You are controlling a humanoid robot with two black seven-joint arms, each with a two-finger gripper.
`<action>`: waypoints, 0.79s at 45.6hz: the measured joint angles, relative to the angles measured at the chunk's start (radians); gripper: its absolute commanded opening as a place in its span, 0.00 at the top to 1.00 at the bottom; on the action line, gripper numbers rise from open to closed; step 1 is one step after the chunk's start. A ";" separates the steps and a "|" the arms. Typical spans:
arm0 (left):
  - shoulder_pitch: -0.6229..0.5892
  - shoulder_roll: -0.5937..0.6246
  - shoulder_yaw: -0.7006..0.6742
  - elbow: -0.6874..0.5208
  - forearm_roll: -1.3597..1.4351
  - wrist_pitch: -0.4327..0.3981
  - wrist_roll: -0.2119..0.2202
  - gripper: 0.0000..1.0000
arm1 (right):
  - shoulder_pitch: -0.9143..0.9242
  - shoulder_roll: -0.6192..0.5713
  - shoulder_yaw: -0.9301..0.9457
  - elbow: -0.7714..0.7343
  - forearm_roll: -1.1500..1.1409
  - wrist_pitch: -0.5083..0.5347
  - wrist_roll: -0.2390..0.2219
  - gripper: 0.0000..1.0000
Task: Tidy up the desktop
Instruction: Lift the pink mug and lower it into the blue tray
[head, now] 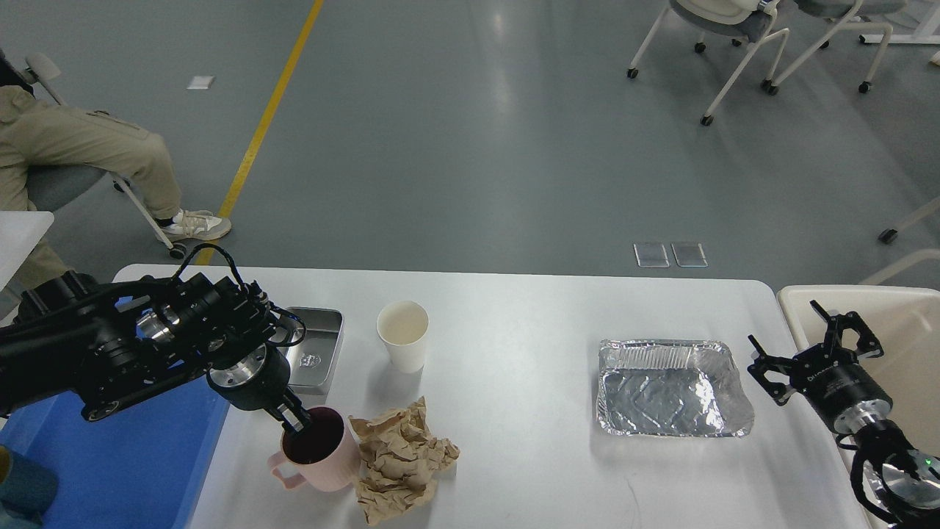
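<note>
The white desktop (514, 411) holds a pink mug (319, 459) with a dark inside, a crumpled brown paper (402, 459), a white paper cup (402, 335), a small steel tray (314, 358) and a foil tray (672, 387). My left gripper (299, 420) is shut on the pink mug's far left rim, one finger inside. The mug touches the brown paper. My right gripper (815, 351) is open and empty at the desktop's right edge, right of the foil tray.
A blue plastic tray (110, 470) lies at the left, partly under my left arm. A cream bin (903, 330) stands at the right behind my right gripper. A seated person (81, 147) and chairs (734, 29) are on the floor beyond.
</note>
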 measured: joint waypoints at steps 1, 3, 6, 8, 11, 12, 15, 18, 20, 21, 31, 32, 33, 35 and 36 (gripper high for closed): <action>-0.003 0.003 0.000 -0.003 0.000 -0.001 -0.004 0.98 | 0.001 0.000 0.000 0.000 0.000 0.000 0.000 0.00; -0.011 0.011 -0.001 -0.014 0.000 -0.005 -0.014 0.98 | 0.002 0.000 0.000 -0.002 0.000 0.000 0.000 0.00; -0.026 0.032 -0.002 -0.040 0.000 -0.011 -0.030 0.98 | 0.005 0.000 -0.001 -0.003 0.000 0.000 0.000 0.00; -0.036 0.049 -0.003 -0.063 0.000 -0.018 -0.040 0.98 | 0.007 0.000 -0.001 -0.006 0.000 0.000 0.000 0.00; -0.056 0.082 -0.004 -0.108 -0.001 -0.036 -0.052 0.98 | 0.009 0.000 -0.002 -0.009 0.000 0.000 0.000 0.00; -0.063 0.094 -0.005 -0.124 -0.001 -0.042 -0.054 0.98 | 0.010 0.000 -0.002 -0.009 0.000 -0.001 0.000 0.00; -0.088 0.137 -0.008 -0.180 -0.002 -0.064 -0.058 0.98 | 0.011 -0.001 -0.002 -0.011 0.000 -0.003 0.000 0.00; -0.134 0.217 -0.011 -0.272 -0.006 -0.087 -0.060 0.97 | 0.011 -0.001 -0.002 -0.011 0.000 -0.004 0.000 0.00; -0.153 0.247 -0.013 -0.301 -0.007 -0.092 -0.060 0.97 | 0.011 -0.001 -0.002 -0.011 0.000 -0.005 0.000 0.00; -0.168 0.269 -0.013 -0.320 -0.008 -0.095 -0.062 0.97 | 0.012 0.000 -0.002 -0.011 0.000 -0.005 0.000 0.00; -0.287 0.477 -0.015 -0.429 -0.038 -0.109 -0.096 0.97 | 0.013 0.001 -0.002 -0.011 -0.002 -0.005 0.000 0.00; -0.293 0.497 -0.015 -0.436 -0.040 -0.110 -0.099 0.97 | 0.013 0.001 -0.002 -0.011 -0.002 -0.005 0.000 0.00; -0.298 0.516 -0.015 -0.444 -0.041 -0.111 -0.103 0.97 | 0.014 0.001 -0.002 -0.011 -0.002 -0.005 0.000 0.00; -0.308 0.560 -0.015 -0.462 -0.043 -0.112 -0.111 0.97 | 0.015 0.001 -0.002 -0.011 -0.002 -0.005 0.000 0.00; -0.312 0.580 -0.015 -0.470 -0.044 -0.112 -0.115 0.97 | 0.015 0.001 -0.002 -0.011 -0.002 -0.005 0.000 0.00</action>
